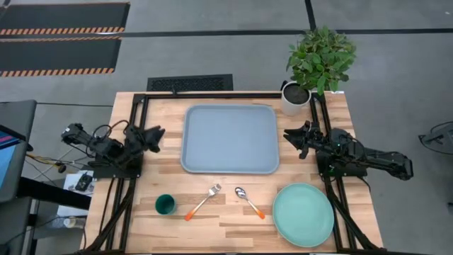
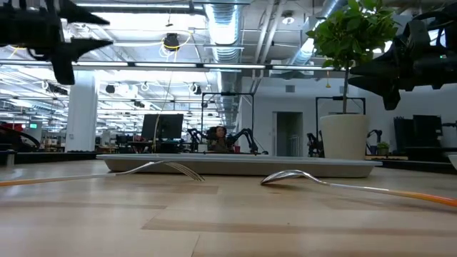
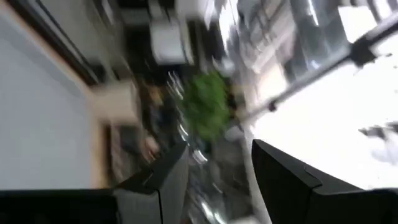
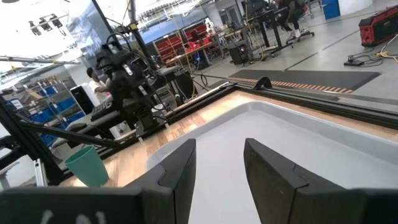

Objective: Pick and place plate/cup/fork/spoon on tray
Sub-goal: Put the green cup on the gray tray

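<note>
Closest to the low camera lie the small metal fork with silver tines and an orange handle (image 2: pixel 153 168) and the small metal spoon with a silver bowl and an orange handle (image 2: pixel 335 183), flat on the light wooden table (image 1: pixel 233 223), side by side but not touching.

Biggest thing on the table is the large light blue-grey tray with rounded corners (image 1: pixel 230 138), in the middle, with nothing on it. Next is the big round mint-green plate (image 1: pixel 303 214), near the front on the right side. Smallest dish is the little dark green cup (image 1: pixel 165 205), near the front on the left side.

A leafy green plant in a white pot (image 1: pixel 297 95) stands at the far right corner.

Left gripper (image 1: pixel 154 136) hangs just beside the tray's left edge, fingers a little apart, holding nothing. Right gripper (image 1: pixel 294 136) hangs by the tray's right edge, fingers also a little apart and empty.

No picking has started, I think. One arm now needs to reach down to a thing on its own side.
</note>
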Robot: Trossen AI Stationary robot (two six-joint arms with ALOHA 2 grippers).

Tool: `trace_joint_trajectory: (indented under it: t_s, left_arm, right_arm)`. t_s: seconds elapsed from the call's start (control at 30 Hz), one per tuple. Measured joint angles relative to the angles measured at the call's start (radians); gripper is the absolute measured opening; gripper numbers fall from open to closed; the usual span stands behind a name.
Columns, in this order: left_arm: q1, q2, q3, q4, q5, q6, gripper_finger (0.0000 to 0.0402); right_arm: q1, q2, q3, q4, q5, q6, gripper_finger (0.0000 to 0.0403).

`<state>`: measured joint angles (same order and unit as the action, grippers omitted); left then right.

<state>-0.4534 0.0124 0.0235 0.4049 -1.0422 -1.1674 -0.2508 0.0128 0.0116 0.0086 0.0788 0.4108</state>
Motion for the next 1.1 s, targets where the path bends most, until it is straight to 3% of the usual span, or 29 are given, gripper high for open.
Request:
trace_joint_trajectory:
  t_s: [0.13,0.3,0.47,0.7,1.1]
  left_arm:
    - [0.000,0.000,0.000,-0.105,-0.145,0.191,0.0167]
    - [0.000,0.000,0.000,-0.144,-0.120,0.118,0.0167]
    - [0.000,0.000,0.000,-0.146,-0.213,0.111,0.0167]
    - [0.000,0.000,0.000,-0.148,-0.191,0.134,0.0167]
    - [0.000,0.002,0.000,-0.400,-0.043,0.095,0.0167]
  right_arm:
    - [0.000,0.000,0.000,0.000,0.000,0.000,0.0161]
    - [0.000,0.000,0.000,0.001,0.000,0.000,0.0161]
    - [0.003,0.000,-0.001,0.012,-0.002,0.038,0.0161]
    - [0.020,0.000,-0.003,0.042,-0.024,0.410,0.0161]
    - [0.020,0.000,-0.002,0.031,-0.026,0.455,0.0161]
